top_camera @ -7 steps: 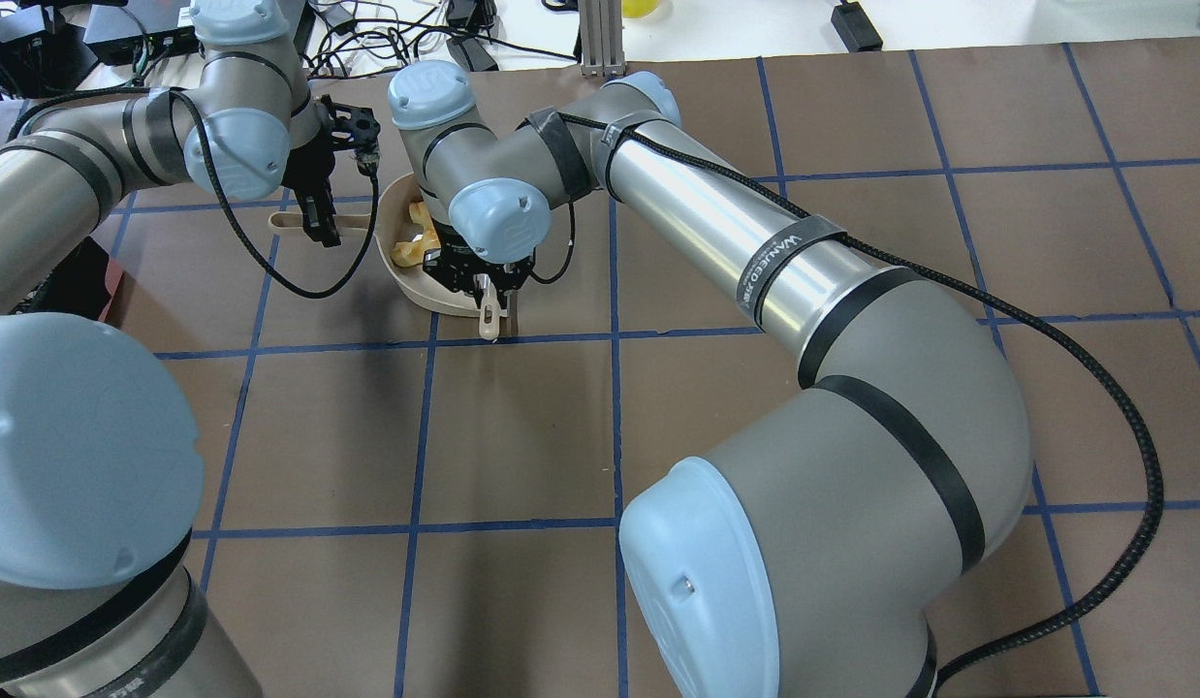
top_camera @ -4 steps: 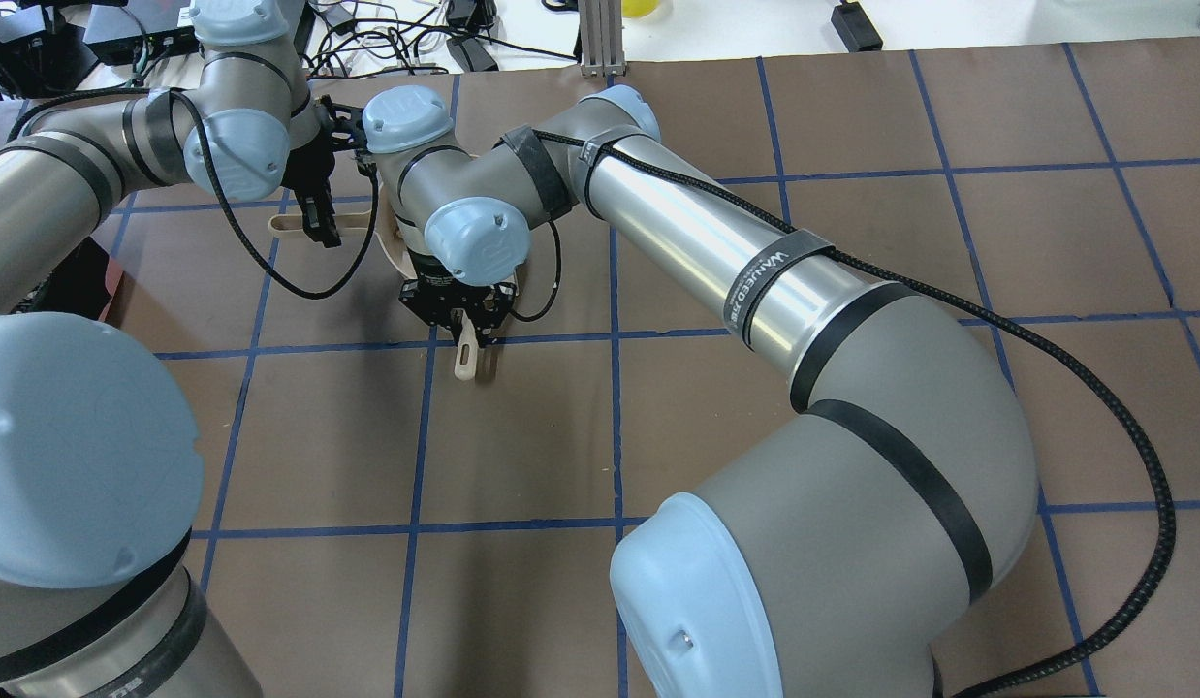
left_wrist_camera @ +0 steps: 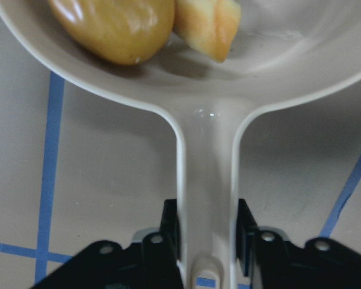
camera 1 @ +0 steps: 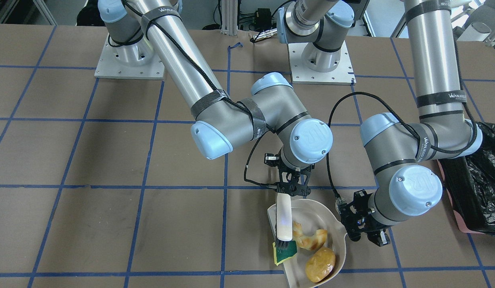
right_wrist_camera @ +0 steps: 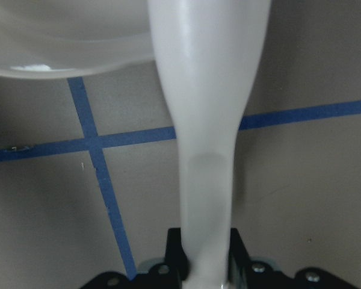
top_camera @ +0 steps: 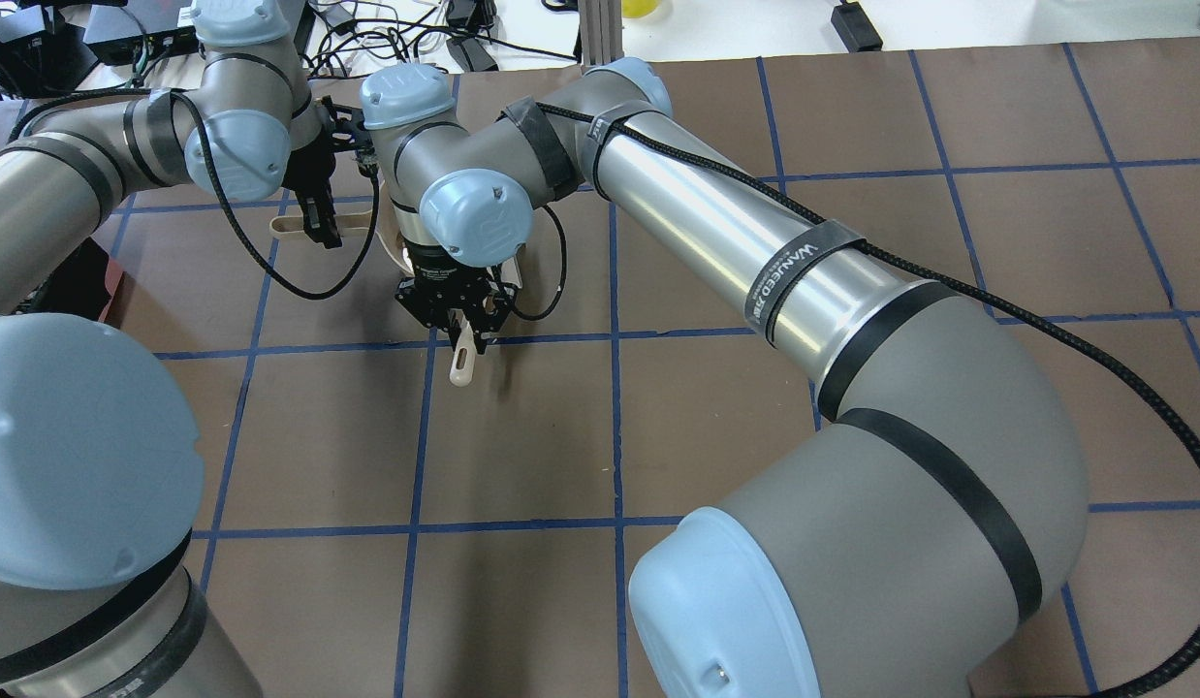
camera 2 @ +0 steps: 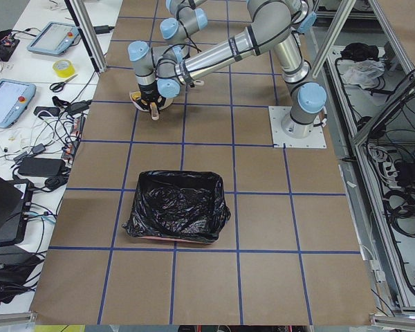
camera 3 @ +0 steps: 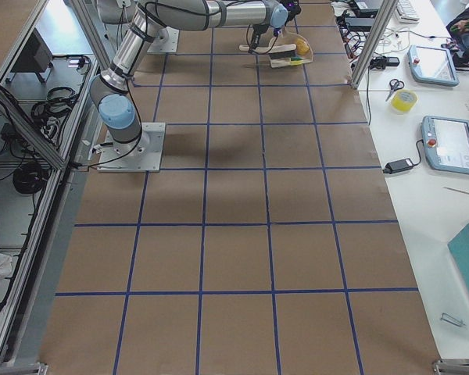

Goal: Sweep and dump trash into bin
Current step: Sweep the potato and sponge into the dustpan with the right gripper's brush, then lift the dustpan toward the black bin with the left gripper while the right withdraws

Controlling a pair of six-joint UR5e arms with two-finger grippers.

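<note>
The beige dustpan (camera 1: 316, 216) is held above the table and holds the croissant piece (camera 1: 310, 239) and the yellow-orange lump (camera 1: 320, 264). The green sponge wedge (camera 1: 285, 252) sits at the pan's open lip. My right gripper (camera 1: 290, 188) is shut on the white brush (camera 1: 284, 216), whose bristles touch the sponge. My left gripper (camera 1: 367, 235) is shut on the dustpan handle (left_wrist_camera: 207, 180). The left wrist view shows the lump (left_wrist_camera: 111, 27) and the croissant piece (left_wrist_camera: 207, 24) in the pan. The pink bin (camera 2: 176, 207) with its black bag stands to my left.
In the overhead view my right arm's wrist (top_camera: 474, 213) covers most of the dustpan, and the brush handle end (top_camera: 459, 368) sticks out toward me. The bin's black bag (camera 1: 481, 188) sits behind my left arm's elbow. Cables and boxes lie past the far table edge.
My right gripper has swung the brush toward me, and its wrist now covers the trash in the overhead view. The left gripper has stayed on the dustpan handle.
</note>
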